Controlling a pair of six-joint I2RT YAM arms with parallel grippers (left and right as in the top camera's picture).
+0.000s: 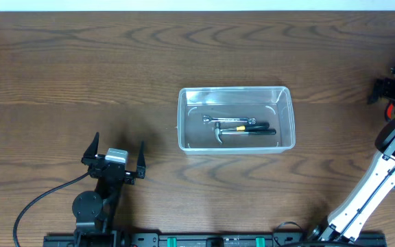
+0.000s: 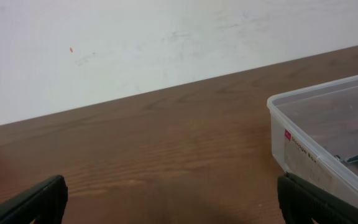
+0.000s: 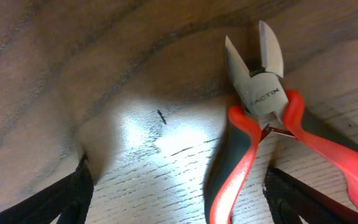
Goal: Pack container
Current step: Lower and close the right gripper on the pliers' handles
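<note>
The clear plastic container (image 1: 232,90) stands mid-table and holds a small hammer (image 1: 244,130) and a silver wrench (image 1: 226,121). Its back left corner shows at the right of the left wrist view (image 2: 303,149). My left gripper (image 1: 115,154) is open and empty, well above the table left of the container; its fingertips (image 2: 173,202) are wide apart. My right gripper (image 1: 393,92) is at the far right edge, pointing down. It is open (image 3: 179,199) over red-and-black-handled cutters (image 3: 260,118) lying on the wood. One handle lies between its fingers.
The table's back edge meets a white wall (image 2: 166,43). A bit of red from the cutters (image 1: 389,110) shows under the right arm in the overhead view. The left arm's cable (image 1: 40,199) loops at the front left.
</note>
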